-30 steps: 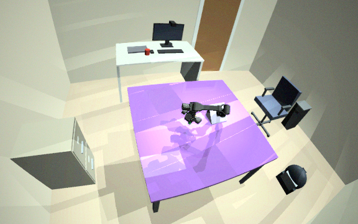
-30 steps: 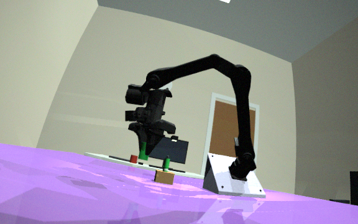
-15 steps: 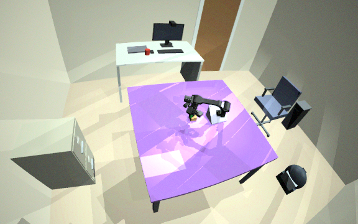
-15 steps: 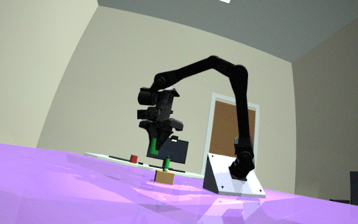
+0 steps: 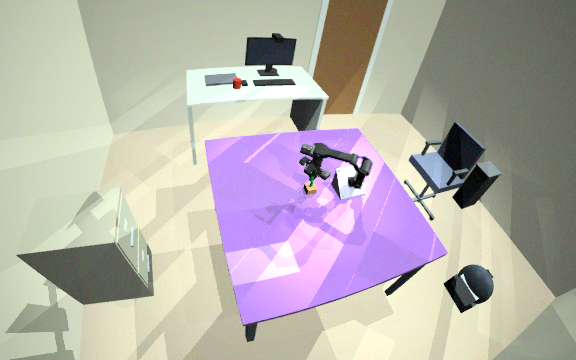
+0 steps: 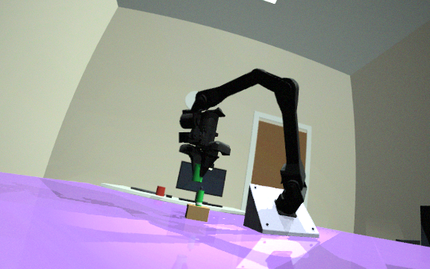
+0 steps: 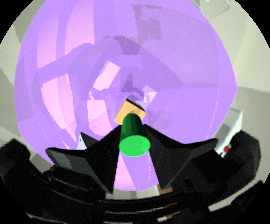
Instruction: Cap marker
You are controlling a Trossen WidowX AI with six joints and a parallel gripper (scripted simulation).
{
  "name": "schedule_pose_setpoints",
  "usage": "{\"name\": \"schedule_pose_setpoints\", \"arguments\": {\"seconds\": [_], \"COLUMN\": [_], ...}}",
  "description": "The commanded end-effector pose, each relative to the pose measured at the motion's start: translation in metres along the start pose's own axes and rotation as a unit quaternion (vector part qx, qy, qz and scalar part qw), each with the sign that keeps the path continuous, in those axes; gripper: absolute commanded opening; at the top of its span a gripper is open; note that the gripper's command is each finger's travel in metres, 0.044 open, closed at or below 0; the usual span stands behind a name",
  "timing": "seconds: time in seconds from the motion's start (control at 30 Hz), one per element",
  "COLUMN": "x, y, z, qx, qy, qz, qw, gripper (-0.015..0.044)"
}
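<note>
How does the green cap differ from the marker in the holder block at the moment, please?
The cap is gripped in the jaws of the gripper and hangs in the air; the marker stands upright in the tan holder block on the table. The cap is above the marker, with a visible gap between them, so it is not yet on. Both are green and upright.

Purple table w/ holder block, arm base

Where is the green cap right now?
The cap is pinched in the gripper, up in the air just above the marker standing in its block.
</note>
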State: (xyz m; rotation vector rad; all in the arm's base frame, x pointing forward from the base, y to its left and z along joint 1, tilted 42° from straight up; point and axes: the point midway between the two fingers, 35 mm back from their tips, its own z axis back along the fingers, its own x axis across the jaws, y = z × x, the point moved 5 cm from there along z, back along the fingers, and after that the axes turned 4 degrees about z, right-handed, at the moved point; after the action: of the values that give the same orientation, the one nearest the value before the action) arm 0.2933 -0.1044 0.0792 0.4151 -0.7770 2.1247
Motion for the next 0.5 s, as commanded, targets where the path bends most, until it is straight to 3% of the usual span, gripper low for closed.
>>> {"name": "schedule_pose_setpoints", "arguments": {"seconds": [0.0, 0.47], "x": [-0.0003, -0.0001], "y": [0.0159, 0.0243], "z": [0.0037, -0.0006], "qx": [0.001, -0.001], "qy": [-0.005, -0.007], "qz": [0.000, 0.001], "qw": [1.000, 1.000], "gripper": [0.0000, 0.0000]}}
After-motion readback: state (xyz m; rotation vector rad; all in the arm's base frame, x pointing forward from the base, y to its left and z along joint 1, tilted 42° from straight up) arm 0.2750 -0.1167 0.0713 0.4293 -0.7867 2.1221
